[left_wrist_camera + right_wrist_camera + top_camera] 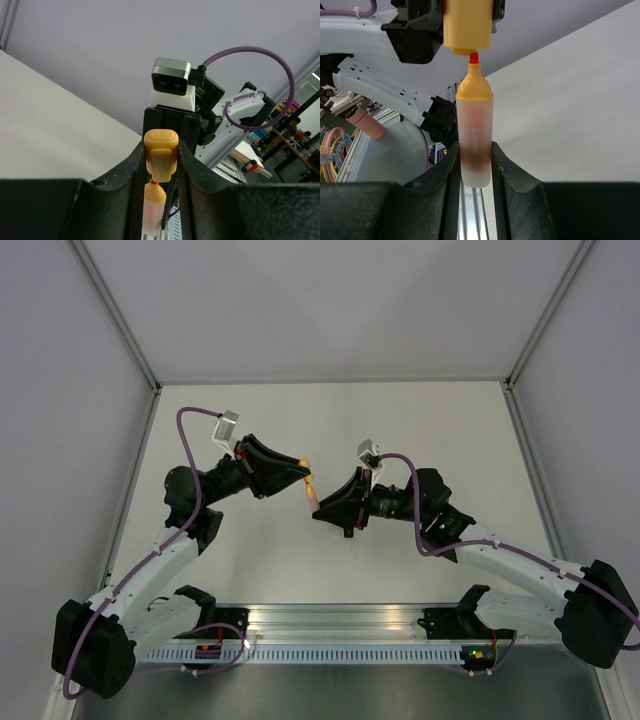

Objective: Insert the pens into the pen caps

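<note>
Item one, left gripper (300, 467): we log it raised above the tabletop (420, 420), reaching toward the centre. Its jaws are pinching the orange cap (161, 145). The overhead view shows that cap only as a small orange speck at the jaw ends. The left wrist view shows it clearly, with a rounded closed end, a clip down its face, and a black finger pressed against either side.

Item two, salmon orange pen (475, 140): we find it held in the air at mid-table, just beside the cap and in line with it. The right wrist view shows its frosted barrel with faint lettering, its orange shoulder, and the red tip (474, 58) right at the cap's open mouth, with part of the tip still exposed. From the left wrist we see the pen only through the gap between the fingers.

Item three, right gripper (322, 505): we log it facing the left one. Its jaws are clamped on the pen's barrel near the rear end.
</note>
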